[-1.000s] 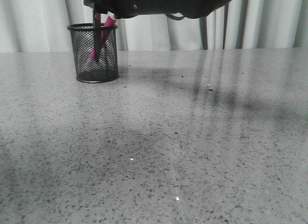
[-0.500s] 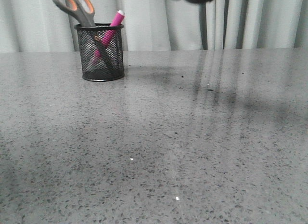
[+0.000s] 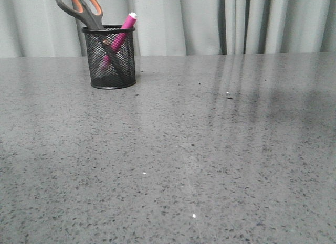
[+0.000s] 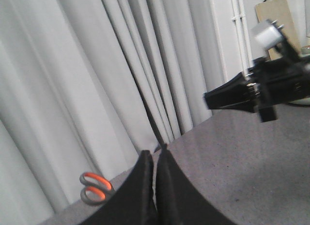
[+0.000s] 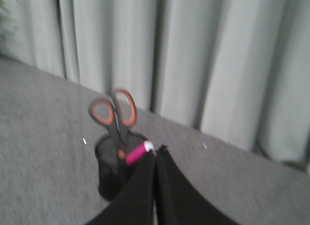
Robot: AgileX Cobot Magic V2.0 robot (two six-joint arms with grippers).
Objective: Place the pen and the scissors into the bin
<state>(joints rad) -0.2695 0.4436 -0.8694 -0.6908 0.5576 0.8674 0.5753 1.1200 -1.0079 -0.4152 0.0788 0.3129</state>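
Front view: bin (image 3: 109, 57) far back on the left of the table (image 3: 210, 149), upright. Scissors (image 3: 84, 10) inside, blades down, orange-lined loops up and leaning left over the rim. Pen (image 3: 118, 38) inside too, white cap up, tilted right, crossing the blades. No arm in sight; task looks finished.

Left wrist view: left gripper (image 4: 155, 164) pressed together, pinching nothing, raised over the table. Scissors (image 4: 95, 187) low and off to one side of the fingertips, loops only showing.

Right wrist view: right gripper (image 5: 156, 159) also closed and empty. Bin (image 5: 112, 164) just beyond the tips, long axes of scissors (image 5: 113, 113) and pen (image 5: 137, 152) steeply upright. Which arm is nearer: the right.
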